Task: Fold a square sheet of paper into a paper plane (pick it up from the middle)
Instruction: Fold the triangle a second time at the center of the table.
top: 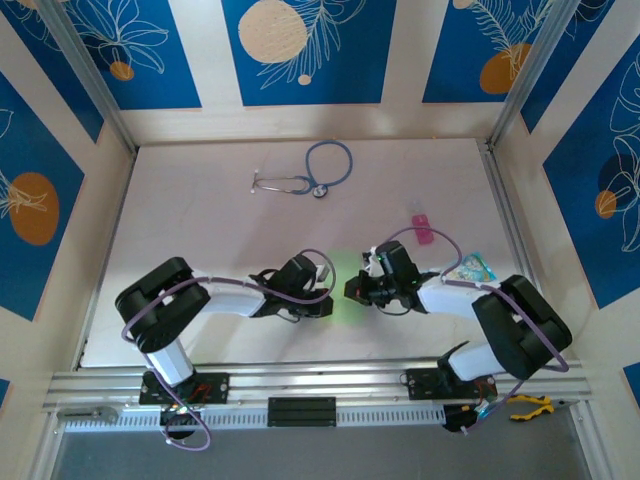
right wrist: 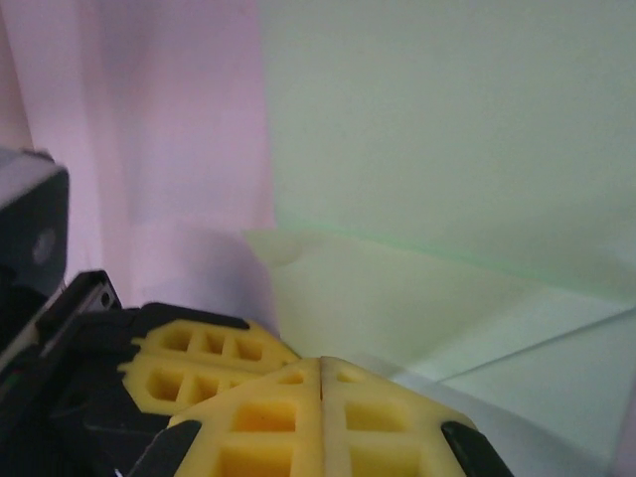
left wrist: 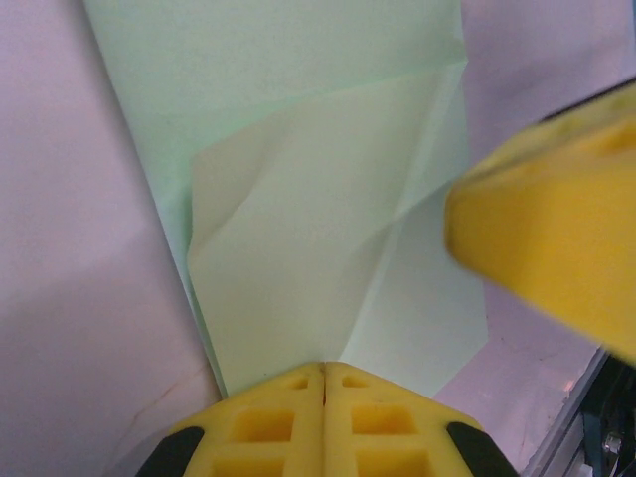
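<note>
The stethoscope lies idle on the far side of the table, left of centre. The left gripper reaches in from its own side with its yellow fingers pressed flat together. Their tips meet the near edge of the sheet, where a folded-over flap narrows to a point. Whether they pinch that point or merely press it down cannot be told. The pale green sheet lies flat mid-table between the two grippers, partly folded, with a diagonal crease showing. The right gripper meets it from the opposite side, jaws likewise clenched and tips low over the paper. The placement suggests a hold-and-crease arrangement, in which one closed tip anchors the flap while the other can run along the fold. A pink block and a teal packet sit well clear at the right, away from the folding.
</note>
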Robot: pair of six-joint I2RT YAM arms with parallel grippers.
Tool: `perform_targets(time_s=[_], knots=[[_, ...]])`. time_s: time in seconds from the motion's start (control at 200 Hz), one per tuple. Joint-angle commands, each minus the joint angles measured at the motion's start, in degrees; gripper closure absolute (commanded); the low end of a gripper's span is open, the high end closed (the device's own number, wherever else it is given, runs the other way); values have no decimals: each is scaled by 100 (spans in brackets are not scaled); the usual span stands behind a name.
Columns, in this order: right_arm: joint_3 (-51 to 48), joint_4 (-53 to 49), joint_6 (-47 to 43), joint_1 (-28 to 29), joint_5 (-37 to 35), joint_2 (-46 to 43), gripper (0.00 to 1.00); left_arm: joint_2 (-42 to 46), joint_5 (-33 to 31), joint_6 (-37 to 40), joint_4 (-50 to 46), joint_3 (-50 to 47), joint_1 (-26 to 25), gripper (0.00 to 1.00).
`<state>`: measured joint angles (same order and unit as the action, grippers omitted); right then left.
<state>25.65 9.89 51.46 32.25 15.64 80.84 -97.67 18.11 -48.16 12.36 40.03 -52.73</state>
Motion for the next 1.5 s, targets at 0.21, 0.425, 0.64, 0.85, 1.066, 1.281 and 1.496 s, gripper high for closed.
perform_targets(time_s=[0.21, 0.425, 0.64, 0.85, 1.066, 1.281, 1.496], knots=[[-39, -31, -42, 258, -112, 625, 100, -131, -97, -57, -419, -101, -18, 100], [1, -227, -87, -81, -288, 472, 100, -113, -134, -79, -406, -206, -18, 100], [-59, -141, -122, -736, -172, 406, 100, -132, -106, -97, -353, -233, -18, 100], [-37, -151, -155, -1295, -17, 401, 99, -139, -108, -111, -335, -233, -18, 100], [61, -382, -182, -1323, 86, -45, 99, -122, -132, -236, -214, -267, -27, 100], [163, -1099, -147, -1099, 16, -652, 94, 48, -535, -932, 336, -393, -238, 100], [20, -1854, 196, -864, -313, -1306, 80, 617, -1043, -658, -200, -73, -370, 92]])
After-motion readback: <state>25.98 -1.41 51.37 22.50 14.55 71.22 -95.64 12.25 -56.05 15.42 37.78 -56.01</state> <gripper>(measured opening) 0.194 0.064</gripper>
